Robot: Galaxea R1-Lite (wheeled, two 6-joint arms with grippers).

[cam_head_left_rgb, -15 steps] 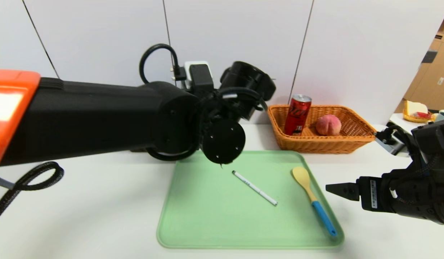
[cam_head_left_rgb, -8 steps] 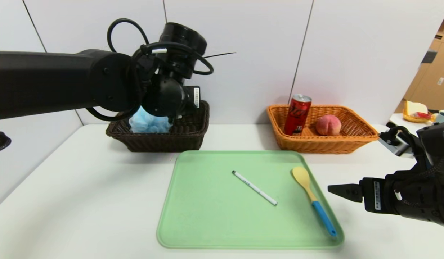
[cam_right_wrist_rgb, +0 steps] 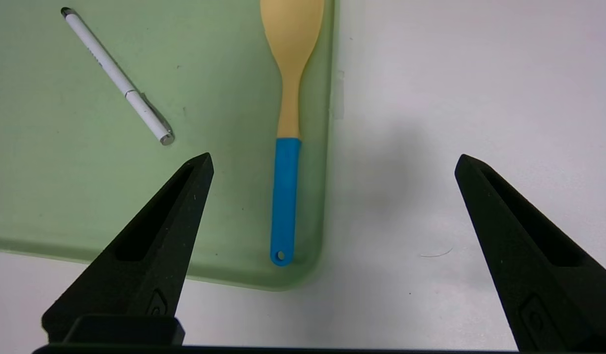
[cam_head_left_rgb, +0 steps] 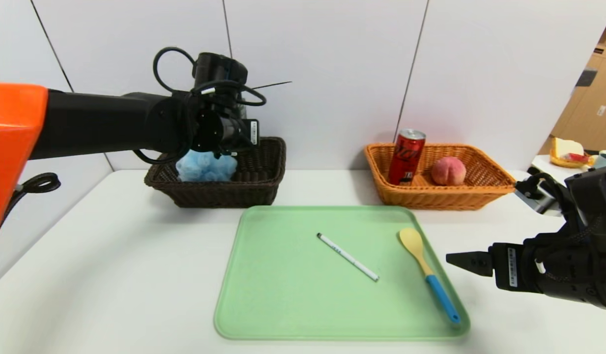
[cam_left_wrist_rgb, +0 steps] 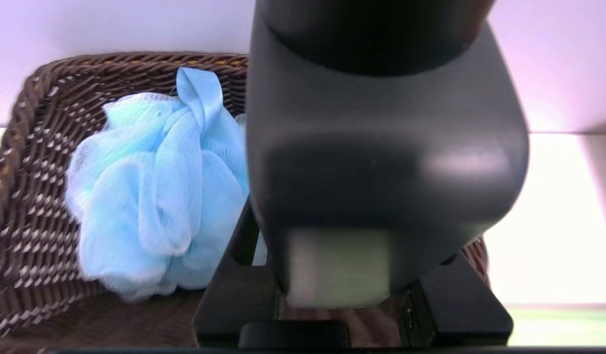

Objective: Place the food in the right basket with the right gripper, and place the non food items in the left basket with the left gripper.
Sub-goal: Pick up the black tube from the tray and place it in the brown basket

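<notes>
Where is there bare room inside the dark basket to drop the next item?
In the dark brown wicker basket, the light blue mesh pouf fills the end farther from the green tray. The left gripper holds a dark bottle over the free end nearest the orange-tan wicker basket. The right gripper idles open.

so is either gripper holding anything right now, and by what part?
The right gripper is open and empty beside the green tray. The left gripper, over the dark brown wicker basket, clamps a small dark bottle around its body.
</notes>
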